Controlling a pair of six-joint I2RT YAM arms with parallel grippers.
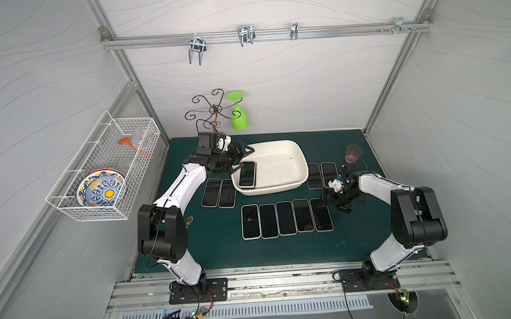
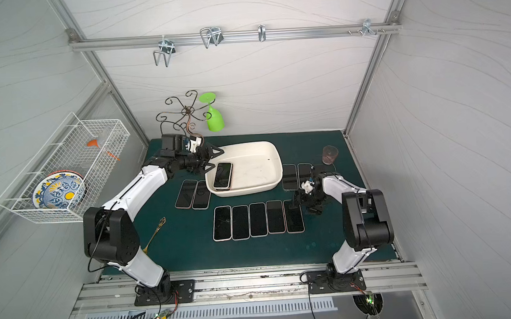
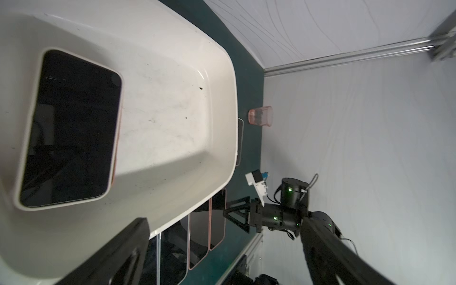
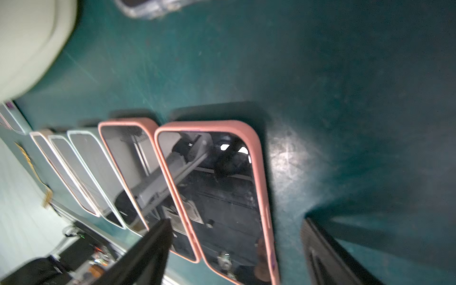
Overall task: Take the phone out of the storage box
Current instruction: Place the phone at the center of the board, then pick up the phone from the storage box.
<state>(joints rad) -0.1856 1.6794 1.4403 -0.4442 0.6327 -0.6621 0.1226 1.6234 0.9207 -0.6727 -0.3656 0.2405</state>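
phone count: one in the storage box, nine out on the mat

one phone lies screen up inside the storage box, against the box's left end, its near end propped a little up the wall. the rest of the box floor is bare, scuffed plastic. the single cream box sits at the rear middle of the green mat.

nine more phones lie flat on the mat, screens up. a pair sits just beside the box's left front corner, another pair just beside its right end, and a row of five lies side by side in front of it.

the left gripper hovers over the box's left rim with its jaws spread wide, holding nothing. the phone is just beyond its fingertips.

the right gripper is low over the pink-cased phone at the right end of the row. its jaws stand apart and it has released its grip, with that phone flat on the mat.

one pink tumbler stands near the mat's right rear corner. one green glass hangs at the rear.
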